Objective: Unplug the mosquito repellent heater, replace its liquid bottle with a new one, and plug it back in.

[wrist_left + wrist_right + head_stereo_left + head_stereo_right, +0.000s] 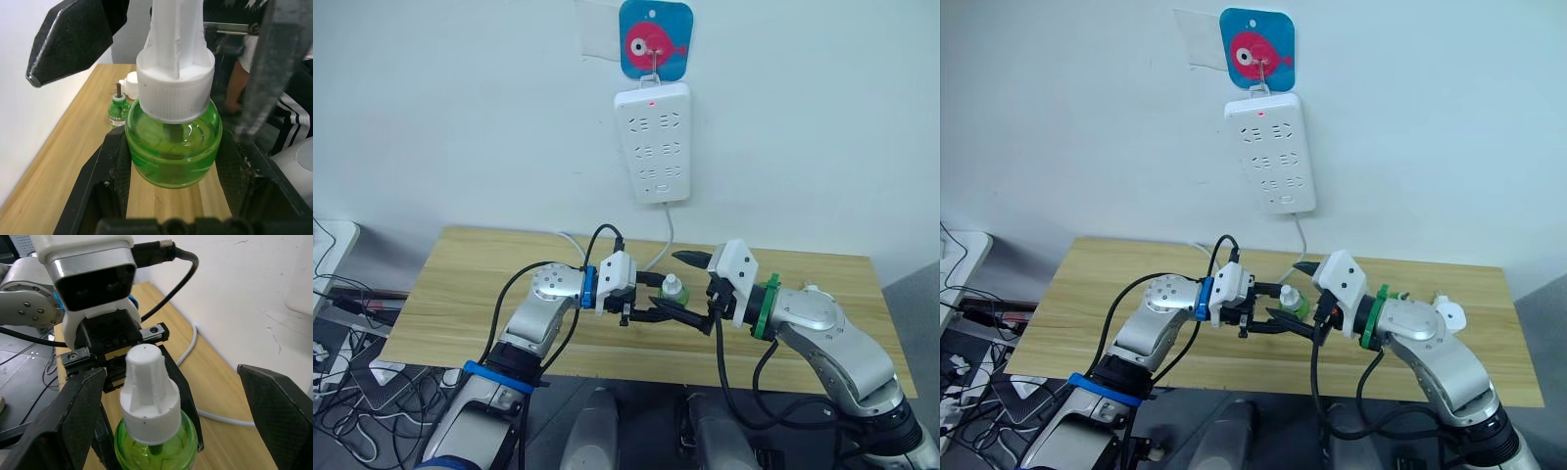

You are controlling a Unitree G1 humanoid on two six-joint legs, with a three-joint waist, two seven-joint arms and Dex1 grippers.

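The green liquid bottle, white-capped and upright, sits at lower centre of the head views above the wooden surface, its long axis vertical. The left gripper pinches its round belly between both jaws. The right gripper comes from the opposite side with jaws spread wide, one on each side of the cap and touching neither; it is best placed to take the cap. A used bottle stands further along the surface, and the power strip hangs at upper centre.
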